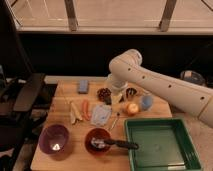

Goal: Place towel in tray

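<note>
The towel [101,114] is a small pale blue-grey cloth lying flat on the wooden table [65,122], near its middle. The green tray [161,145] stands at the table's front right and holds nothing. My gripper [116,92] hangs down from the white arm [150,82], which reaches in from the right. It is over the back of the table, just behind and to the right of the towel, beside a dark brown object [104,94]. It is not touching the towel.
A blue sponge [83,86] lies at the back left. Banana pieces [75,112] and a carrot [85,109] lie left of the towel. An apple [132,108] and a blue cup [146,102] are to its right. A purple bowl [54,140] and a red bowl [97,141] with a black-handled utensil [120,144] stand in front. A black chair [20,95] is at the left.
</note>
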Tool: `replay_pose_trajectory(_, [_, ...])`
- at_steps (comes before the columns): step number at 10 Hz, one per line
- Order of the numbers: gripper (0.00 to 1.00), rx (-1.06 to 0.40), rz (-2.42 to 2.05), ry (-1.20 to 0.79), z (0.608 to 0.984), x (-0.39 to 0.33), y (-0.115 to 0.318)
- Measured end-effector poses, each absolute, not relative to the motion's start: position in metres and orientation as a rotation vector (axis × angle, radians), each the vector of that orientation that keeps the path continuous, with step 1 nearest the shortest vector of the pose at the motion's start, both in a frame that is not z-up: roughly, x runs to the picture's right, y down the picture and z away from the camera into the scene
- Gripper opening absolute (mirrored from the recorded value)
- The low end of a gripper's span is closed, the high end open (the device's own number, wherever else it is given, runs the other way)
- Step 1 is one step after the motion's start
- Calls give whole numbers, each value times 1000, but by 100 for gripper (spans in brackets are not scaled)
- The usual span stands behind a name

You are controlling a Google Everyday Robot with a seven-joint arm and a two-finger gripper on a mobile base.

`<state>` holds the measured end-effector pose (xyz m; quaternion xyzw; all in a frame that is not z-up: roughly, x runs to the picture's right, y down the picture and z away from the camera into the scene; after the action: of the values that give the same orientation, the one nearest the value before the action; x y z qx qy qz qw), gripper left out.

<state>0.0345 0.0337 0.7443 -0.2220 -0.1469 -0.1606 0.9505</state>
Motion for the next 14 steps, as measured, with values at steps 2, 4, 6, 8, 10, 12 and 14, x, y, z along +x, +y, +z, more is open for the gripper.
replay_pose_trajectory(2, [65,-452,-327,-300,745,34,34])
replay_pose_trajectory(4, [65,-469,-337,-311,748,30,37])
replay_pose_trajectory(6, [65,-506,-358,-341,766,11,53])
replay_pose_trajectory(8, [65,-538,-366,-368,785,-4,69])
replay_pose_trajectory(10, [65,-562,-359,-390,794,-9,78])
replay_pose_trajectory(12, [65,-581,-344,-419,804,-13,89])
replay_pose_trajectory(14, [65,-596,-339,-437,815,-19,101])
